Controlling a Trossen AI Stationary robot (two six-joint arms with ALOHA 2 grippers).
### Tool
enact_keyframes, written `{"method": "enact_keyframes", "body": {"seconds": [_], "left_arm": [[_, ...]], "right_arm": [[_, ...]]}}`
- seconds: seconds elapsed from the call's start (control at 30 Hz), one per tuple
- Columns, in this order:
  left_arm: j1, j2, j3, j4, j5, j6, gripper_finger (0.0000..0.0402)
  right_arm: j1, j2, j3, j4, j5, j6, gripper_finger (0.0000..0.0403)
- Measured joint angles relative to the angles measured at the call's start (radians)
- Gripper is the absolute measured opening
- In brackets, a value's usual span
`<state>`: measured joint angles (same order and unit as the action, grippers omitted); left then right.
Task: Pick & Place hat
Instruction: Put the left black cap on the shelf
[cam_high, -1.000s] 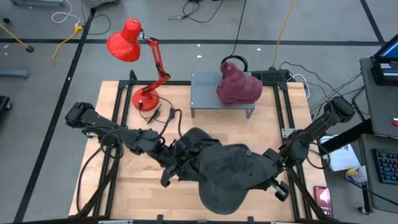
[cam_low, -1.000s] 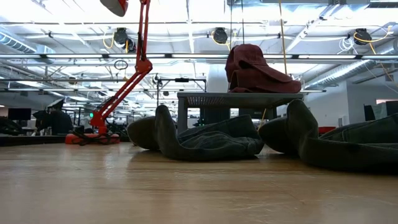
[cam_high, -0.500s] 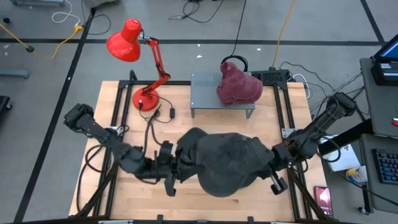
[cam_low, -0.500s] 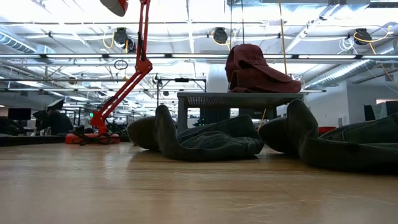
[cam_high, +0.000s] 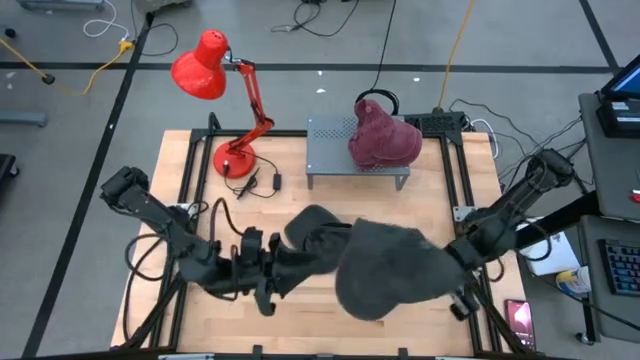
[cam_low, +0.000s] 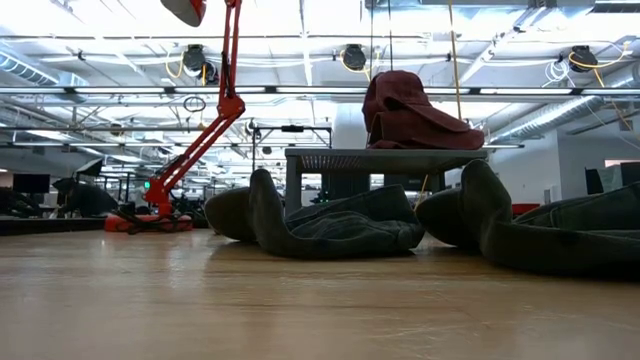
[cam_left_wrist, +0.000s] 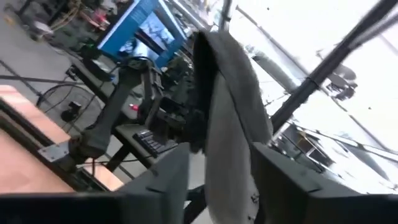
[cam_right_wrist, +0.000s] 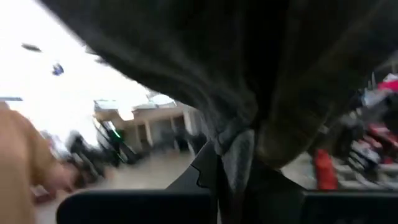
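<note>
A large dark grey hat (cam_high: 388, 270) hangs between my two grippers over the table's near middle. In the low view its dark cloth (cam_low: 330, 222) is out of sight. My left gripper (cam_high: 288, 268) is at the hat's left end and my right gripper (cam_high: 452, 262) at its right edge, only the right one shut on it. In the left wrist view the grey cloth (cam_left_wrist: 231, 118) rises between my fingers. A dark red hat (cam_high: 384, 138) sits on a grey metal stand (cam_high: 332, 135) at the far middle. My left gripper is partly open and has let go of the hat, reaching in level from the table's left. The cloth runs on toward the right arm. My right gripper pinches a fold at the hat's right edge (cam_right_wrist: 239, 155), coming from the table's right. The hat's bulk spreads out in front of it and hides the fingers in the high view.
A red desk lamp (cam_high: 215, 75) stands at the far left, its base (cam_high: 233, 158) on the table with a black cable (cam_high: 262, 183) beside it. The stand (cam_low: 385, 157) with the red hat (cam_low: 410, 108) is behind the held hat. Bare wood (cam_high: 330, 325) lies along the near edge.
The dark hat has shifted toward the table's right and bunched up there. My right gripper has drawn back a little toward the right edge, and my left arm has swung toward the near edge.
</note>
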<state>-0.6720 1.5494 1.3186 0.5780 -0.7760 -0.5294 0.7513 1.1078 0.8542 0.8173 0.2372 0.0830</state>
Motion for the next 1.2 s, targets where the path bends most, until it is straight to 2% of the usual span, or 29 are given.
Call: {"method": "enact_keyframes", "body": {"seconds": [0.13, 0.23, 0.37, 0.53, 0.73, 1.0, 1.1, 1.2], "left_arm": [[-0.017, 0.001, 0.000, -0.008, -0.036, -0.043, 0.0239], [-0.022, 0.017, 0.000, 0.004, -0.114, -0.045, 0.0276], [-0.025, 0.036, 0.000, 0.004, -0.186, -0.064, 0.0308], [0.012, 0.049, 0.001, 0.034, -0.154, -0.085, 0.0328], [0.071, 0.060, 0.002, 0.115, -0.051, -0.054, 0.0323], [0.173, 0.062, 0.001, 0.135, 0.069, -0.057, 0.0297], [0.209, 0.062, 0.001, 0.135, 0.157, -0.099, 0.0279], [0.231, 0.062, 0.001, 0.136, 0.197, -0.146, 0.0244]], "right_arm": [[0.001, -0.009, 0.003, 0.079, 0.047, -0.067, 0.0003], [-0.001, -0.007, 0.003, 0.108, 0.112, -0.123, 0.0003], [-0.023, -0.001, -0.001, 0.151, 0.168, -0.190, 0.0003], [-0.070, 0.001, 0.002, 0.200, 0.179, -0.203, 0.0003], [-0.139, 0.027, 0.001, 0.210, 0.177, -0.160, 0.0003], [-0.203, 0.084, 0.001, 0.231, 0.125, -0.068, 0.0003], [-0.202, 0.084, 0.001, 0.234, 0.129, -0.082, 0.0003], [-0.202, 0.079, 0.001, 0.271, 0.130, -0.120, 0.0003]]}}
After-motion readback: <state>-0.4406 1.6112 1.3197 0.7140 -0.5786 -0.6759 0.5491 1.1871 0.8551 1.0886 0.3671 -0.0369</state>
